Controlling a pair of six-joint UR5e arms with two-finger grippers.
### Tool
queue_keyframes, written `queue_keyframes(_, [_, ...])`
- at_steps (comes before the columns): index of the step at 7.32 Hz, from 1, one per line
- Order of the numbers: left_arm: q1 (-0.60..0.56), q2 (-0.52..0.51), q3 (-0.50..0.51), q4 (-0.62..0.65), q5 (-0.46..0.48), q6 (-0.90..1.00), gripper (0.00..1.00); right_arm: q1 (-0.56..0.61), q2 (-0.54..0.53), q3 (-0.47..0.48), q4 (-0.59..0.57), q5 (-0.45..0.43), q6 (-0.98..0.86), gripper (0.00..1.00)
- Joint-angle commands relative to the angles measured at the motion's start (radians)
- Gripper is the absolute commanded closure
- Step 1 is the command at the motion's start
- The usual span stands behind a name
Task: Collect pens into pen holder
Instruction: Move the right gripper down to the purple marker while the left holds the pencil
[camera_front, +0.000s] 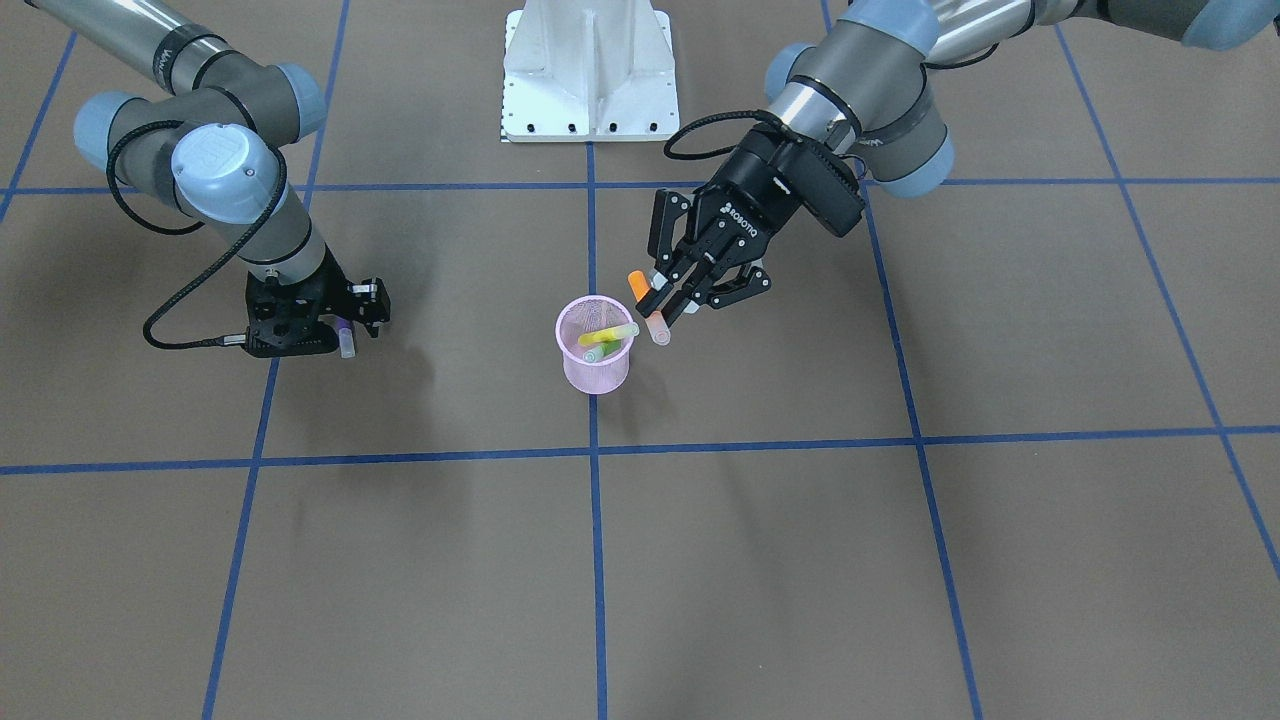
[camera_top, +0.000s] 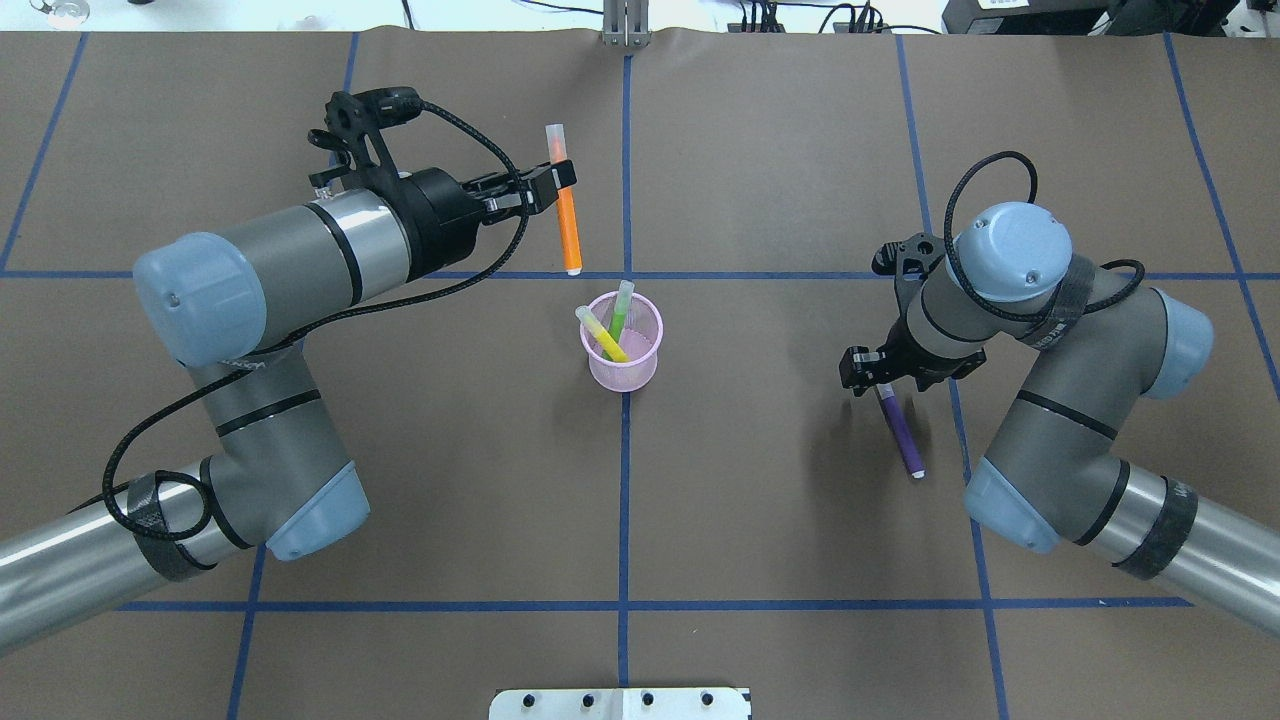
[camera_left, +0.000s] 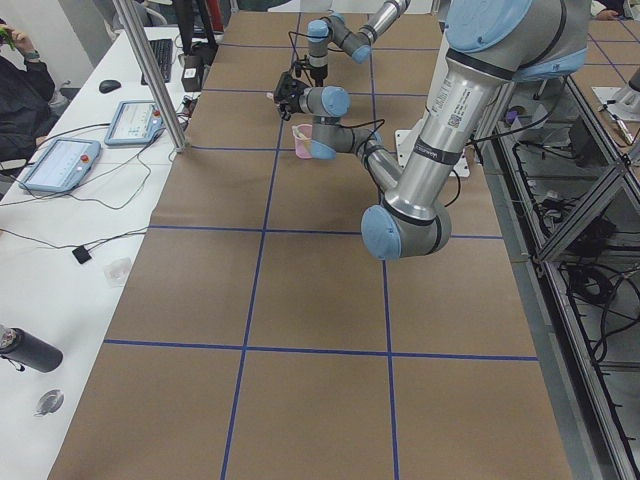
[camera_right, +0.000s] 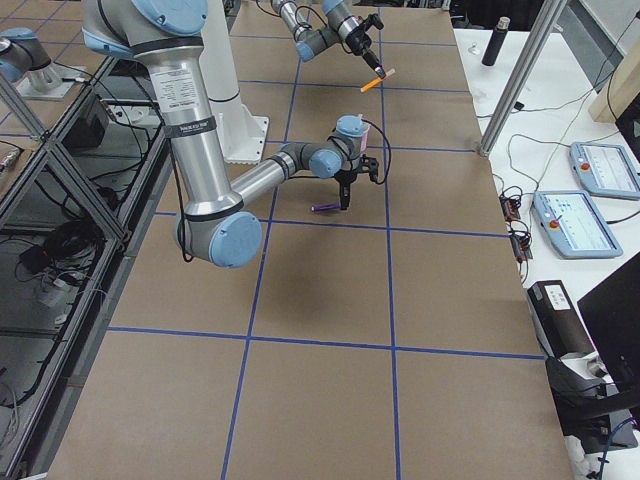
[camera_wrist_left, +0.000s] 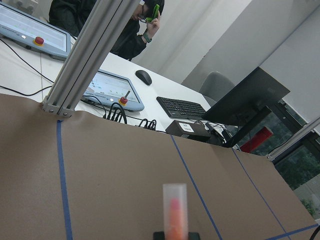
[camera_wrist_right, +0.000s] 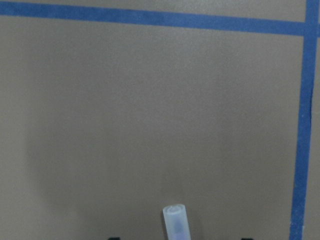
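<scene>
The pink mesh pen holder (camera_top: 640, 372) (camera_front: 597, 377) stands upright at the table's middle with a yellow pen (camera_top: 600, 332) and a green pen (camera_top: 620, 308) leaning inside. My left gripper (camera_top: 562, 182) (camera_front: 668, 300) is shut on an orange pen (camera_top: 567, 225) (camera_wrist_left: 174, 210), held in the air just beyond the holder on my left side. My right gripper (camera_top: 882, 385) (camera_front: 325, 325) points down, open, straddling the capped end of a purple pen (camera_top: 902, 438) (camera_wrist_right: 176, 223) that seems to lie on the table.
The white robot base (camera_front: 590, 70) is at the near edge. Blue tape lines (camera_top: 625, 500) grid the brown table. Beyond the far edge are teach pendants (camera_wrist_left: 107, 90), a keyboard (camera_wrist_left: 181, 107) and a seated person (camera_wrist_left: 107, 25).
</scene>
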Motion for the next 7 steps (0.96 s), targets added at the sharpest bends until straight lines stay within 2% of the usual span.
queue_keyframes(1, [0.003,-0.003,0.017,0.0,0.0,-0.001,1.0,-0.001,-0.011,-0.001,-0.001,0.014,-0.025,0.29])
queue_keyframes(4, [0.003,-0.006,0.017,0.0,0.001,-0.002,1.0,-0.001,-0.011,-0.01,-0.002,0.019,-0.046,0.35])
queue_keyframes(5, [0.003,-0.004,0.019,0.0,0.0,-0.002,1.0,-0.001,-0.011,-0.01,-0.001,0.035,-0.048,0.39])
queue_keyframes(7, [0.003,-0.001,0.019,0.0,0.0,0.0,1.0,-0.001,-0.011,-0.014,-0.001,0.043,-0.048,0.55])
